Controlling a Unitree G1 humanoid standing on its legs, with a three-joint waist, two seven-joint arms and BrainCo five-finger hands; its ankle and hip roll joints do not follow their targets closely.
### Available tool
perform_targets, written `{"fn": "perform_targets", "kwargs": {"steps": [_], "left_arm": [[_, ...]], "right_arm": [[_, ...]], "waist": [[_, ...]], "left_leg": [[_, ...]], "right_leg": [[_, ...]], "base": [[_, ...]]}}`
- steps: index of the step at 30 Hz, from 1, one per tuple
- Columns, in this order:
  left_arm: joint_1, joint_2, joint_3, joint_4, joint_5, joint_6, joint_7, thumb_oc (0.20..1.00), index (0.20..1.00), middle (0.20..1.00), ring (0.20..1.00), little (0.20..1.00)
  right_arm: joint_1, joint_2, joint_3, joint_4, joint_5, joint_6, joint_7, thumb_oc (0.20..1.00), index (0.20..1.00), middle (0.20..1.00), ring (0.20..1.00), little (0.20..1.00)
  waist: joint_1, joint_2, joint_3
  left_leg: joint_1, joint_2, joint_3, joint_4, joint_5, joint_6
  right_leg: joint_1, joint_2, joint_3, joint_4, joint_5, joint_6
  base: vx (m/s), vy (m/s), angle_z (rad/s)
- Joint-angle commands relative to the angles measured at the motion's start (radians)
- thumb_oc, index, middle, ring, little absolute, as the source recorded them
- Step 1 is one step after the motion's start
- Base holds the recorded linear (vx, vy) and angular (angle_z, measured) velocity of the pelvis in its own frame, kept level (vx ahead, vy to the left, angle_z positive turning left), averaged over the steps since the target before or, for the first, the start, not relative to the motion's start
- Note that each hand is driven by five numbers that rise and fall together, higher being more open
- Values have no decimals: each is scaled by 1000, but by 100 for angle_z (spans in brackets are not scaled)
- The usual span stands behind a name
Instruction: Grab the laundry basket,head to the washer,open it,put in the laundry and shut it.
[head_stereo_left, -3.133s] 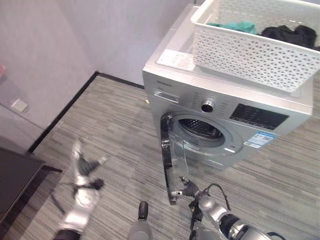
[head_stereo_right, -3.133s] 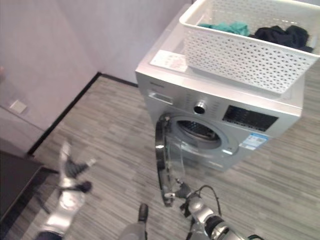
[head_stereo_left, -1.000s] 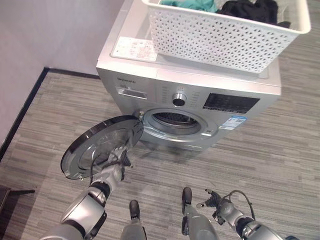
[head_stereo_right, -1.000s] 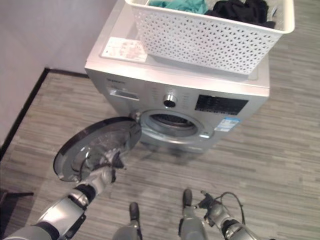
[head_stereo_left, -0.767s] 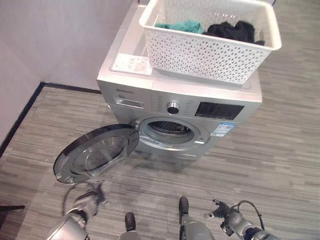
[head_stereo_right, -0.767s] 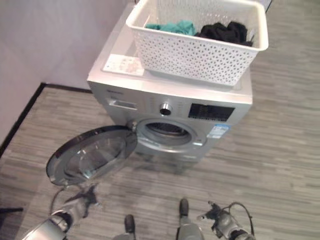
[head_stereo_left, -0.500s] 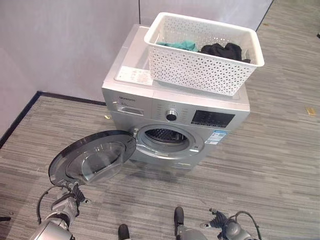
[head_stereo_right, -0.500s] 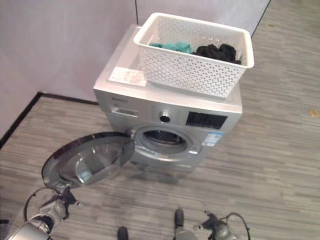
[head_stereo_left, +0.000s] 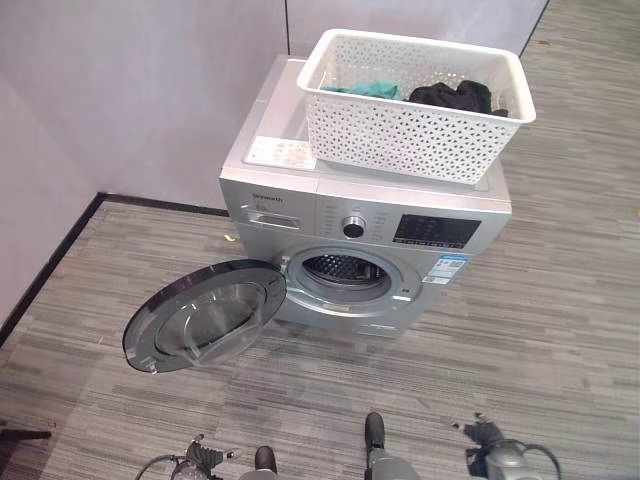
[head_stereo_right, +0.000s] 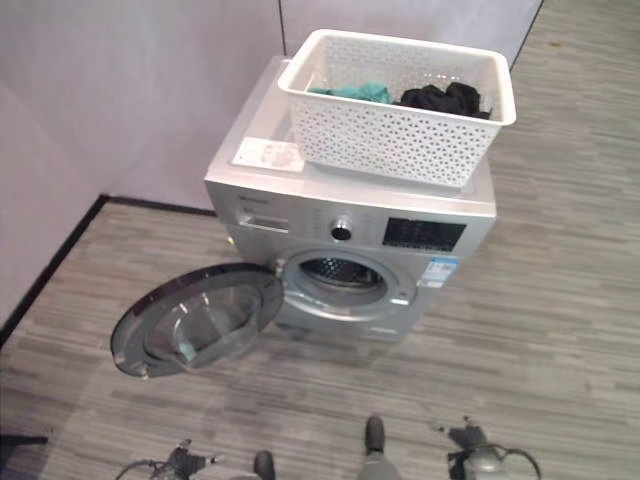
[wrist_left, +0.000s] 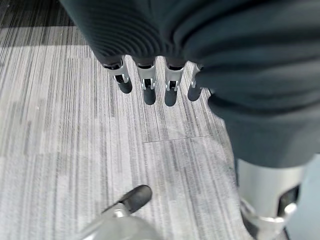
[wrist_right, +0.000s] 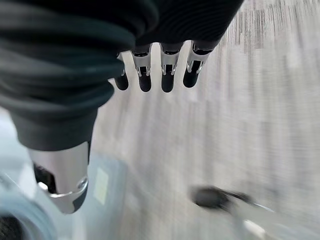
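Washer (head_stereo_left: 365, 235) is silver-grey sheet metal, boxy, w/ its round glass-and-chrome door (head_stereo_left: 205, 315) swung wide open toward 8 o'clock and the ribbed steel drum (head_stereo_left: 343, 268) exposed. White laundry basket (head_stereo_left: 418, 100) sits on the washer top at 12 o'clock: rigid perforated plastic, rectangular, rolled rim. Inside, a teal cloth (head_stereo_left: 363, 90) lies at 11 and a black garment (head_stereo_left: 452, 96) at 1; both crumpled, soft. Judgement: clothes are light and limp, will drape and snag on the lattice, so pinch a bunched fold, not an edge.

Left hand (wrist_left: 145, 82) hangs low over grey plank floor (head_stereo_left: 560, 300), fingers straight, empty. Right hand (wrist_right: 155, 72) likewise relaxed, holding nothing.
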Motion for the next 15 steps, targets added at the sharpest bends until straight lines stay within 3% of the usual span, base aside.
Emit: {"fn": "perform_targets", "kwargs": {"steps": [1,4,9,13,15], "left_arm": [[-21,13,-4,30,63,-6,-19,1000,1000,1000,1000,1000],[-12,7,-18,32,89,9,-36,1000,1000,1000,1000,1000],[-10,5,-34,26,113,19,-53,1000,1000,1000,1000,1000],[-20,11,-53,23,141,20,-67,1000,1000,1000,1000,1000],[-33,12,-62,19,151,21,-73,1000,1000,1000,1000,1000]], "right_arm": [[1,-84,-103,-286,6,-73,-121,1000,1000,1000,1000,1000],[36,-124,-193,-481,-36,-84,-168,1000,1000,1000,1000,1000],[46,-181,-283,-635,-109,-89,-233,1000,1000,1000,1000,1000],[-8,-257,-345,-716,-160,-86,-287,1000,1000,1000,1000,1000],[-41,-300,-363,-771,-190,-82,-307,1000,1000,1000,1000,1000]], "waist": [[-14,-11,7],[-32,9,2],[-46,33,4],[-46,40,4],[-49,34,6]], "left_leg": [[-25,-55,-52,157,-193,93],[14,-74,-78,126,-188,109],[63,-86,-127,86,-179,124],[99,-83,-152,59,-187,114],[134,-81,-176,59,-212,100]], "right_leg": [[-6,-87,39,90,-35,82],[-21,-85,45,198,-62,74],[-63,-23,74,322,-82,51],[-104,-8,74,249,-66,60],[-128,-26,86,147,-42,76]], "base": [[28,257,5],[37,158,3],[75,69,19],[160,-42,17],[197,-66,33]]}}
